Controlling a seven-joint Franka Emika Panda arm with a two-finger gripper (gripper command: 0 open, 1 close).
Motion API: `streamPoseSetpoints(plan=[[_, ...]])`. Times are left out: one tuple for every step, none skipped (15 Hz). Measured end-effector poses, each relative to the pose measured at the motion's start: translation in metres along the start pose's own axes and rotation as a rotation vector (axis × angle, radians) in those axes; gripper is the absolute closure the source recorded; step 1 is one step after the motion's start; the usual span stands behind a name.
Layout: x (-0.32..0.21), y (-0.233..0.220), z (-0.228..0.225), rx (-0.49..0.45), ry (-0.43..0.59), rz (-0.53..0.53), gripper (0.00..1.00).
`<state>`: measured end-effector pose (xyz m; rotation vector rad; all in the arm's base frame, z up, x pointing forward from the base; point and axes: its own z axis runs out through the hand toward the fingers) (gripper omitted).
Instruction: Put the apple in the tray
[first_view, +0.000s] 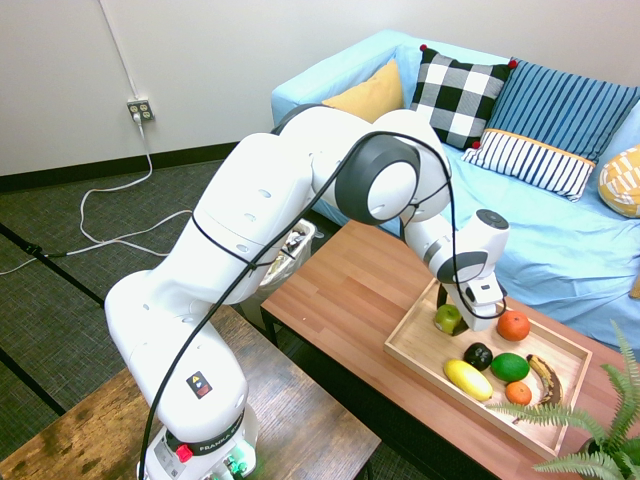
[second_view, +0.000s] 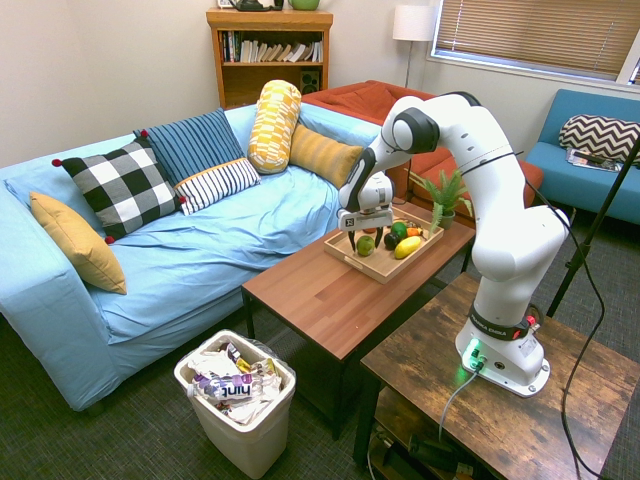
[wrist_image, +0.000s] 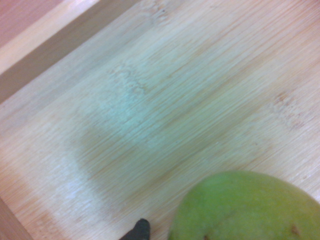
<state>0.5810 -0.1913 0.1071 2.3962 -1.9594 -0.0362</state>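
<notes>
The yellow-green apple (first_view: 447, 318) (second_view: 365, 244) sits on the floor of the light wooden tray (first_view: 420, 352) (second_view: 374, 270), near the end away from the potted fern. My gripper (first_view: 458, 320) (second_view: 363, 240) hangs straight down over it, open, with a finger on either side of the apple. In the wrist view the apple (wrist_image: 250, 210) fills the lower right corner, with bare tray floor (wrist_image: 150, 110) around it.
The tray also holds an orange (first_view: 513, 325), a dark avocado (first_view: 479, 355), a yellow fruit (first_view: 467, 379), a green fruit (first_view: 510, 367) and a brown banana (first_view: 545, 378). A potted fern (first_view: 590, 430) stands at the table's end. The blue sofa (second_view: 200, 230) lies behind the table.
</notes>
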Motion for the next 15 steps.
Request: streamPoseSetpoints(plan=[[0.0, -0.001, -0.001, 0.003, 0.001, -0.003, 0.0], [0.001, -0.002, -0.004, 0.008, 0.002, -0.006, 0.0], [0.002, -0.003, -0.009, 0.015, 0.005, -0.008, 0.0], [0.003, -0.004, -0.017, 0.026, 0.01, -0.01, 0.0], [0.005, -0.005, -0.026, 0.036, 0.013, -0.012, 0.0], [0.005, -0.003, -0.035, 0.045, 0.015, -0.014, 0.0], [0.005, -0.001, -0.045, 0.054, 0.016, -0.017, 0.0], [0.005, 0.002, -0.056, 0.06, 0.016, -0.02, 0.0], [0.005, 0.005, -0.067, 0.064, 0.016, -0.021, 0.0], [0.006, 0.009, -0.078, 0.066, 0.019, -0.023, 0.0], [0.006, 0.012, -0.089, 0.07, 0.024, -0.026, 0.0], [0.007, 0.016, -0.1, 0.075, 0.028, -0.028, 0.0], [0.007, 0.019, -0.11, 0.079, 0.031, -0.029, 0.0], [0.007, 0.022, -0.121, 0.084, 0.032, -0.03, 0.0], [0.008, 0.026, -0.131, 0.092, 0.033, -0.028, 0.0]])
